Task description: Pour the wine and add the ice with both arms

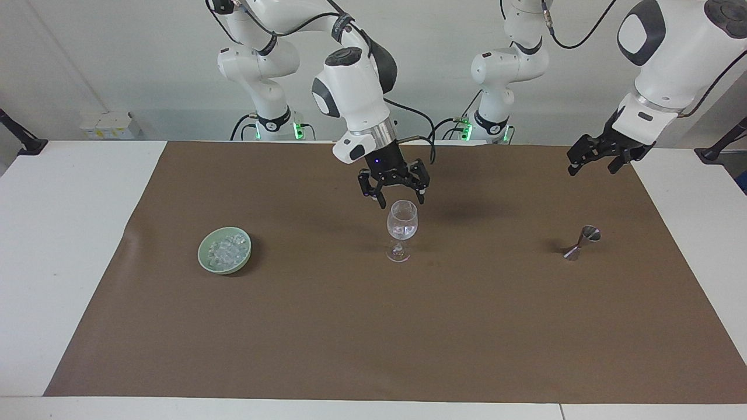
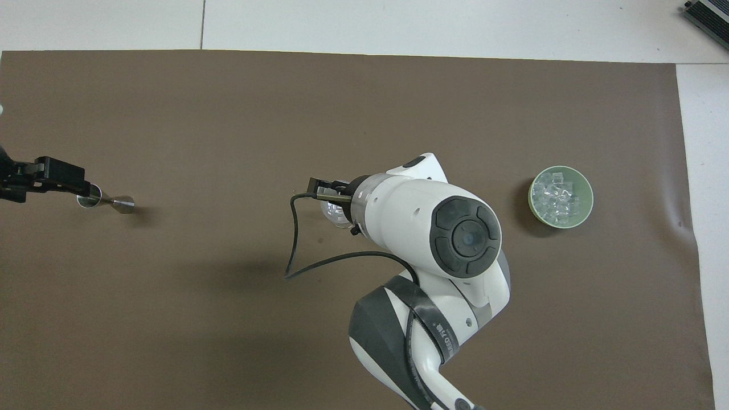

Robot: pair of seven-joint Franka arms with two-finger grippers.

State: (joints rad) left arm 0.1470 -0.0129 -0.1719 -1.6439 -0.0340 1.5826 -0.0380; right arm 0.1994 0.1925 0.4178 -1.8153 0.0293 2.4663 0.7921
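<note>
The right gripper (image 1: pixel 394 201) hangs just above the wine glass (image 1: pixel 401 230) at the middle of the worktop (image 1: pixel 35 245), its fingers spread apart and empty. The left gripper (image 1: pixel 594 162) hovers open over the mat (image 1: pixel 373 326) near the metal jigger (image 1: pixel 580 242). The ice (image 1: pixel 226 249) lies in the green bowl (image 1: pixel 205 259) toward the right arm's end.

Robotics lab, two white arms (image 1: pixel 356 87) w/ cabling, bare wall, brown-papered table (image 1: pixel 87 233)
</note>
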